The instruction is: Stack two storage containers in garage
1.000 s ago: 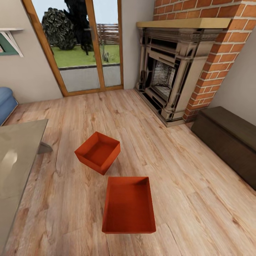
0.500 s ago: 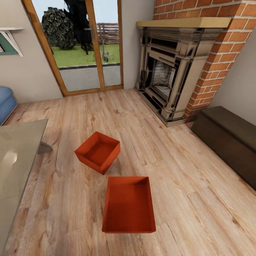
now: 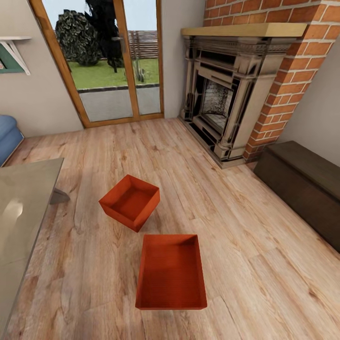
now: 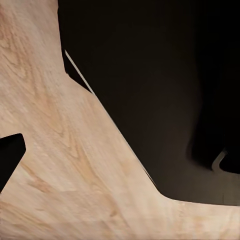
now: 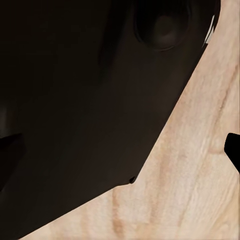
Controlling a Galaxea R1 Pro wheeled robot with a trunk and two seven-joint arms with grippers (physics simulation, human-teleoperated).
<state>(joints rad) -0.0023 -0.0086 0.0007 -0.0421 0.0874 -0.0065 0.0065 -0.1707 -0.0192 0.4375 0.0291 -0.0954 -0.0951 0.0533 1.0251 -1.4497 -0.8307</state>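
Clearly nothing has been moved: both orange-red open-topped storage containers, one (image 3: 130, 202) at frame centre, the other (image 3: 171, 272) just below it, lie on the light wood plank floor (image 3: 264, 264). Pincer states cannot be told.

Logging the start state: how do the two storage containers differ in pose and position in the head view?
The near container lies square to the view, its long sides running away from the camera; the far container is turned, one corner pointing toward the camera. The far container lies nearer the glass table. They do not touch. Both are orange-red, open-topped, empty, and rest on the wood floor.
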